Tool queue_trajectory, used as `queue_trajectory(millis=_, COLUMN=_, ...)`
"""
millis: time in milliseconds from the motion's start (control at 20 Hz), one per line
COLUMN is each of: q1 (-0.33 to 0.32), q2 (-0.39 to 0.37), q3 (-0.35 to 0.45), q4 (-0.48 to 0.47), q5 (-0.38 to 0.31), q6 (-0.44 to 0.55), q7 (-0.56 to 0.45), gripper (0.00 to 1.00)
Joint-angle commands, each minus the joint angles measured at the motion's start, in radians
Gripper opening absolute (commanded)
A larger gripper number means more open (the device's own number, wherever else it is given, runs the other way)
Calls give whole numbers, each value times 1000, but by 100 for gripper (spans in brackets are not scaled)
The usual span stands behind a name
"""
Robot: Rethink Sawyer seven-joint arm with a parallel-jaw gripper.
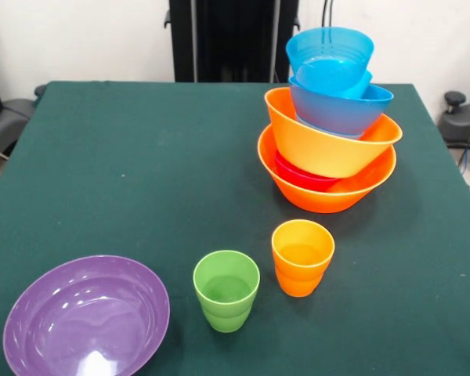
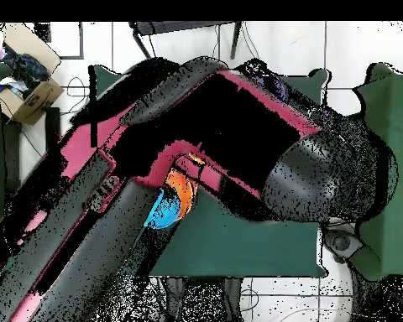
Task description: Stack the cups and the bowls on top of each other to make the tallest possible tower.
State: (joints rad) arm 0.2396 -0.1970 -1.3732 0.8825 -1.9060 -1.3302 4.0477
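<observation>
The tower point(image 1: 329, 125) stands at the table's far right in the front view and leans. Its base is a large orange bowl point(image 1: 329, 196) with a small red bowl point(image 1: 301, 174) in it. Above them come a tilted second orange bowl point(image 1: 325, 149), a large blue bowl point(image 1: 341, 108) and smaller blue bowls point(image 1: 329, 53) on top. The orange cup point(image 1: 301, 257) and green cup point(image 1: 226, 290) stand upright in front of the tower. The purple bowl point(image 1: 86, 317) sits at the near left. The blue cup is hidden. The overhead view shows only a sliver of the tower point(image 2: 173, 199) under my arm point(image 2: 222, 109). No gripper shows.
The black pedestal point(image 1: 219, 39) stands behind the table's far edge. The green cloth-covered table point(image 1: 141, 157) fills the front view. A cardboard box point(image 2: 28, 80) lies on the floor at the overhead view's upper left.
</observation>
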Motion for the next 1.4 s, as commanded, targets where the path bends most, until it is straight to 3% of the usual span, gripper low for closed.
queue_trajectory(millis=50, q1=-28, q2=131, q3=202, q4=-106, q5=-4, q6=52, q7=-322, gripper=0)
queue_trajectory(millis=250, q1=-47, q2=161, q3=207, q4=-116, q5=6, q6=95, q7=-359, gripper=0)
queue_trajectory(millis=450, q1=-70, q2=199, q3=209, q4=-133, q5=28, q6=105, q7=-334, gripper=0)
queue_trajectory(millis=600, q1=-86, q2=218, q3=225, q4=-150, q5=34, q6=110, q7=-404, gripper=0)
queue_trajectory(millis=800, q1=-105, q2=244, q3=226, q4=-171, q5=54, q6=163, q7=-446, gripper=0)
queue_trajectory(millis=950, q1=-120, q2=267, q3=234, q4=-191, q5=56, q6=145, q7=-462, gripper=0)
queue_trajectory(millis=1400, q1=-155, q2=359, q3=254, q4=-227, q5=67, q6=241, q7=-583, gripper=0)
